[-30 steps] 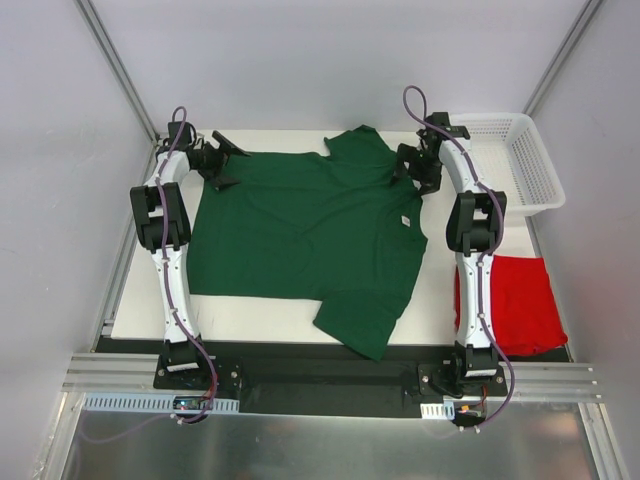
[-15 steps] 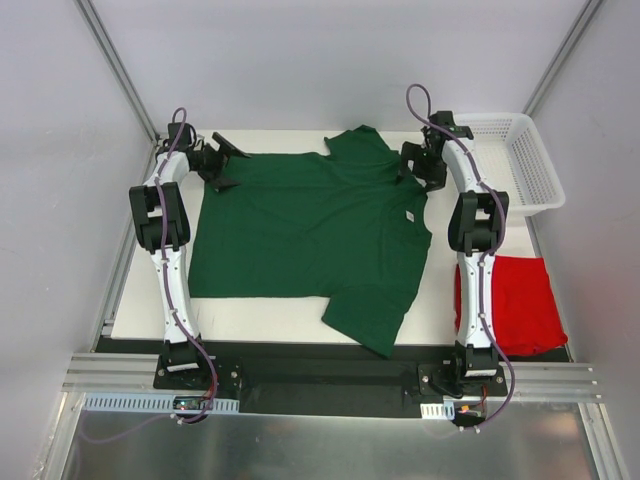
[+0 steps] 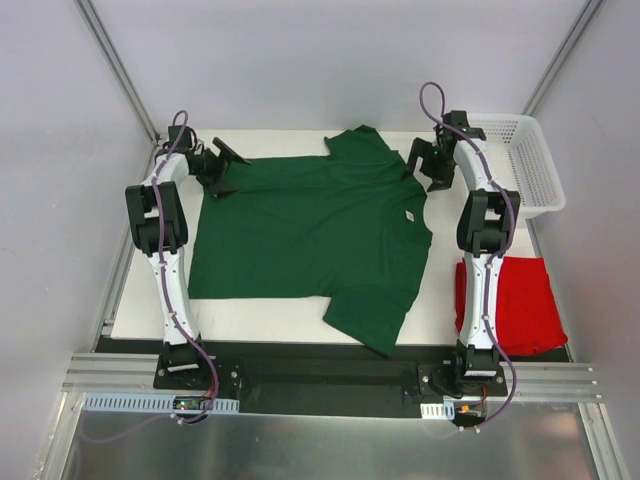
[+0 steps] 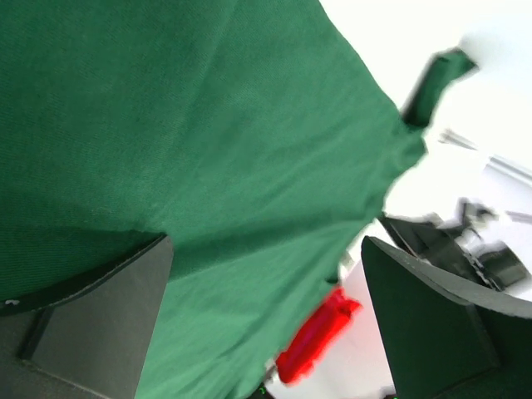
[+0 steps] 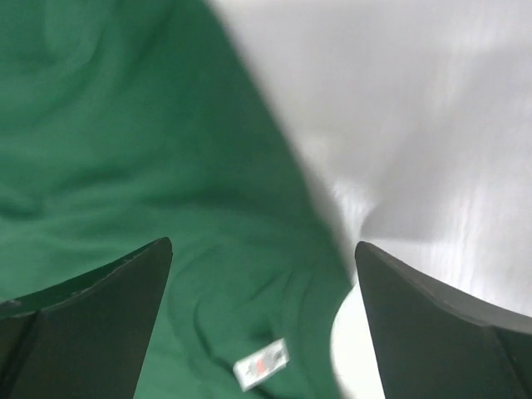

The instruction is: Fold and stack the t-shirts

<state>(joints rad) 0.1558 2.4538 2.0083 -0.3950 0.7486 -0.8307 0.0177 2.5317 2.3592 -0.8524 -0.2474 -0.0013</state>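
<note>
A dark green t-shirt lies spread flat on the white table, one sleeve toward the far edge and one hanging toward the near edge. My left gripper hovers open at the shirt's far left corner; in the left wrist view the green t-shirt fills the space beyond the left gripper. My right gripper is open just off the shirt's far right edge, near the collar. The right wrist view has the right gripper over the shirt's edge and its white tag.
A folded red t-shirt lies at the near right of the table and shows as a red blur in the left wrist view. A white plastic basket stands at the far right, close to the right arm.
The right gripper has drawn away to the right, off the shirt's collar area. The shirt's near sleeve shifted slightly right. The left gripper has barely moved.
</note>
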